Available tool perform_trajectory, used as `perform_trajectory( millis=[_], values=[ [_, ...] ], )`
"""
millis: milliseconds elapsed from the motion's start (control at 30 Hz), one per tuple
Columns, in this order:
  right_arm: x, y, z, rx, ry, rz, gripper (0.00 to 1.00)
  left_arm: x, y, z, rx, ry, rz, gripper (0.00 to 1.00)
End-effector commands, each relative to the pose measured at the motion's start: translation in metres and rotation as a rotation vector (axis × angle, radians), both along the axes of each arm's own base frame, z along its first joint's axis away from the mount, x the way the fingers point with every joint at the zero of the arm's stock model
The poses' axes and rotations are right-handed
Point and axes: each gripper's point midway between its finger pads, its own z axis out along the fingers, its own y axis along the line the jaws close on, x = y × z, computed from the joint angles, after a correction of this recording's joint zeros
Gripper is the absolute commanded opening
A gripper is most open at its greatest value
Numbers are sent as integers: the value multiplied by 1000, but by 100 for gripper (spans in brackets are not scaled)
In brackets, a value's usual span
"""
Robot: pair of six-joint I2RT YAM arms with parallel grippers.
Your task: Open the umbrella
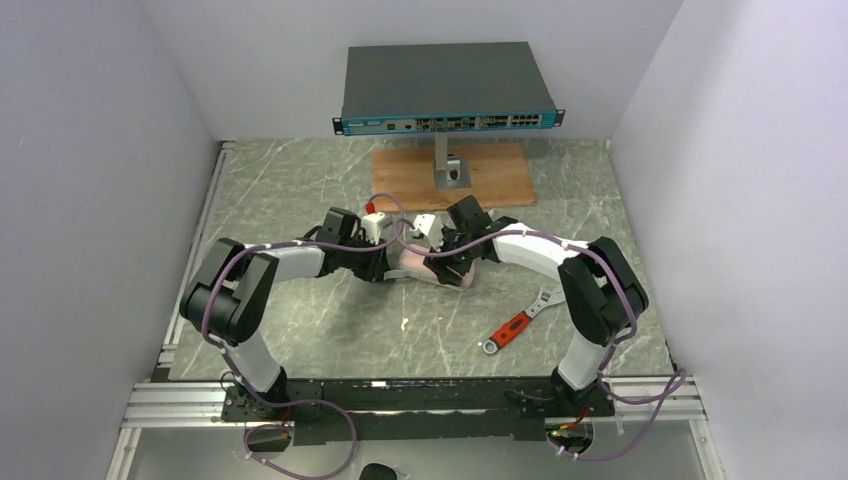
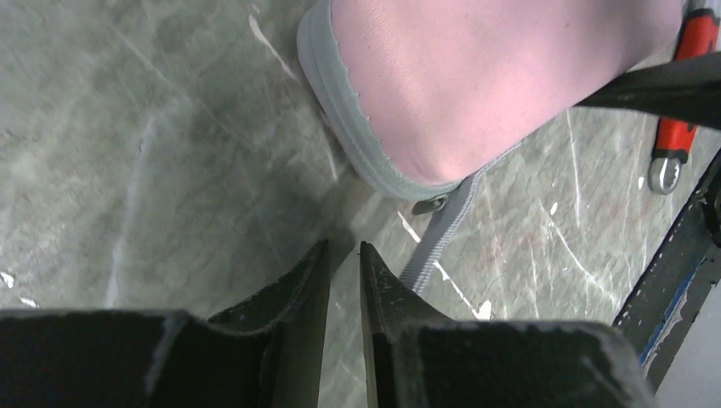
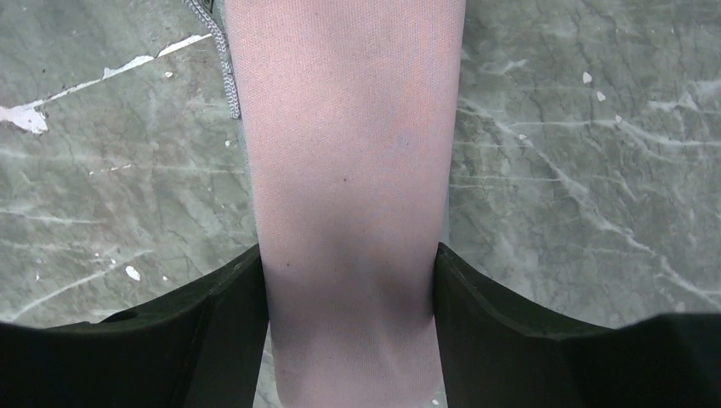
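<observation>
**A:** Where's the umbrella [image 1: 430,268] at?

**B:** Middle of the counter [image 1: 300,330], a collapsed pinkish roll lying right between the two arms. The red-handled wrench [image 1: 515,325] is off to its right, nearer the bases and well apart.

**A:** Anyone got hold of it?

**B:** The right gripper [image 3: 349,253] does. Its fingers are spread wide and clamped on both sides of the roll, with the fabric pressed against each one.

**A:** And the left?

**B:** The left gripper [image 2: 343,248] is pretty much closed, with only a sliver of gap and nothing in it. It's just short of the roll's rounded end, beside the grey strap [image 2: 438,238] trailing onto the counter. Can't tell if it touches the strap.
</observation>
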Motion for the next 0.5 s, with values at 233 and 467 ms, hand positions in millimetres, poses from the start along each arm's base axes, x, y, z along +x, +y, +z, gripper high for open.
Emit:
perform_trajectory(
  millis=[233, 467],
  values=[
    [-33, -22, -28, -79, 101, -79, 47, -8, -22, 37, -140, -145, -100, 28],
    [-33, -11, -23, -64, 110, -91, 45, -3, -45, 39, -112, -169, -131, 33]
  ],
)
